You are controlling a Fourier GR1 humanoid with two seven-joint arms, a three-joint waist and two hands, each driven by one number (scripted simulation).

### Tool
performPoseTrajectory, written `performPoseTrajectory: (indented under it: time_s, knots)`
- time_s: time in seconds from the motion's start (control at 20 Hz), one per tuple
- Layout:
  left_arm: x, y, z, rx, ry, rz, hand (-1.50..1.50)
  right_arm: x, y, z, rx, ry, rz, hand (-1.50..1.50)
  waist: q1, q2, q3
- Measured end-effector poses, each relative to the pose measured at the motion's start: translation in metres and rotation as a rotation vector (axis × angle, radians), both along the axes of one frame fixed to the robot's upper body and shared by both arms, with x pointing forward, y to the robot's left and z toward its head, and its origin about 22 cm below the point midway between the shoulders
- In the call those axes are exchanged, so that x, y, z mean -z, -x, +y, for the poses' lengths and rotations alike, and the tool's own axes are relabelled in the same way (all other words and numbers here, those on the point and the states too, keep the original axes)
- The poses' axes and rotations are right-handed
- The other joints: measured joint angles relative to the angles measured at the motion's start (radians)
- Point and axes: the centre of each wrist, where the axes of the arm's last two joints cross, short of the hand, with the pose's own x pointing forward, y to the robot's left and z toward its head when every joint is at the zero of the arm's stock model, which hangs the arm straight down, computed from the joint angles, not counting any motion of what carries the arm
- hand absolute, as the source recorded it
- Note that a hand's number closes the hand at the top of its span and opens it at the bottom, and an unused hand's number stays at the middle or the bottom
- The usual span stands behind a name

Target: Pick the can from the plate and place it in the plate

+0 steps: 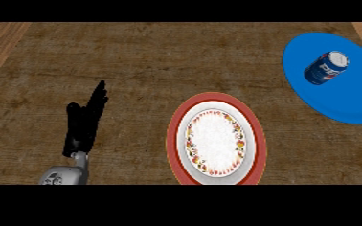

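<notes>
A blue can [326, 68] with a silver top stands on a blue plate [322, 96] at the far right edge of a brown woven tabletop [141, 57], up and to the right of a red-rimmed plate [216, 139] with a white centre and a ring of small coloured motifs. To the left of the red-rimmed plate and well apart from it, the robot's left hand [83, 124] rests with its black fingers straight and pressed together, pointing away from the viewer, holding nothing. Its grey forearm [63, 175] enters from the lower edge.
</notes>
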Motion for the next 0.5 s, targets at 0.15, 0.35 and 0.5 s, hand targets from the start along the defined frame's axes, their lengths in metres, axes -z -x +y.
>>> performPoseTrajectory:
  time_s: [0.15,0.35,0.5]
  knots:
    - [-0.003,0.000,0.001,0.006,0.004,0.003,0.00,-0.002,0.004,-0.005,0.025,-0.011,-0.013,-1.50,0.003,0.000,0.001]
    - [0.001,-0.001,-0.002,0.004,0.003,0.002,0.00,-0.006,0.009,-0.011,0.050,-0.016,-0.032,-1.50,0.003,0.004,0.002]
    - [0.001,0.000,-0.001,0.006,0.002,-0.004,0.00,-0.004,0.015,-0.016,0.081,-0.013,-0.039,-1.50,0.006,0.004,0.002]
